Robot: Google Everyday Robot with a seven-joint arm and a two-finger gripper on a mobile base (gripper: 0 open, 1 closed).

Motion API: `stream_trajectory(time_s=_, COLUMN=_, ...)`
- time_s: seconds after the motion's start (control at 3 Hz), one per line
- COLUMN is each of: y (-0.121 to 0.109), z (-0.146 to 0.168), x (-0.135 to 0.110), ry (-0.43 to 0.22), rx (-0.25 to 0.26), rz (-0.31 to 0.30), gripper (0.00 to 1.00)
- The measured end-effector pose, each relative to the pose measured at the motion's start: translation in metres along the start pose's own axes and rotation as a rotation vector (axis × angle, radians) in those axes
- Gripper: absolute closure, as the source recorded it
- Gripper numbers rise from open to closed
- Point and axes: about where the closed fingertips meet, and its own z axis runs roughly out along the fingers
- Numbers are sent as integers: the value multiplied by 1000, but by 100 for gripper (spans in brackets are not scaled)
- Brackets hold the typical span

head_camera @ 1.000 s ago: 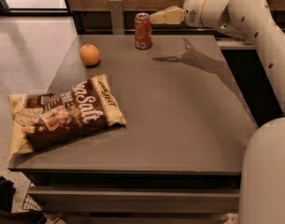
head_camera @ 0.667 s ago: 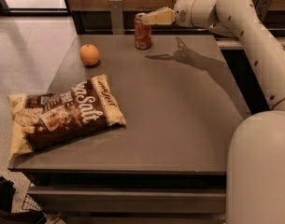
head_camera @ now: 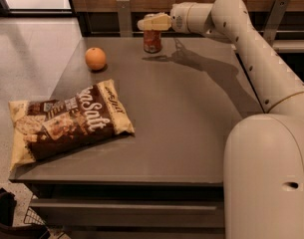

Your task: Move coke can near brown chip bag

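The red coke can [head_camera: 152, 42] stands upright at the far edge of the grey table [head_camera: 181, 113]. My gripper [head_camera: 150, 23] reaches in from the right and has its open fingers around the can's upper part. The brown chip bag [head_camera: 67, 122] with white "Sea Salt" lettering lies flat at the table's front left corner, well away from the can.
A round orange fruit [head_camera: 95, 59] sits at the back left of the table, between the can and the bag. My arm [head_camera: 251, 49] spans the table's right side. A wooden wall with metal brackets [head_camera: 124, 14] runs behind the table.
My gripper has moved left, from beside the can on its right to around the can's upper part. The can, orange and bag have not moved.
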Motion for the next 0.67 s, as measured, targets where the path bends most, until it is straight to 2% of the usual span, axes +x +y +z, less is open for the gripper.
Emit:
stream_trajectory(time_s=0.33, y=10, z=20, x=9, ry=-15, rx=-36, rz=35, gripper=0)
stream_trajectory(time_s=0.67, y=18, z=32, x=18, ry=-12, rx=-50, rz=51, gripper=17)
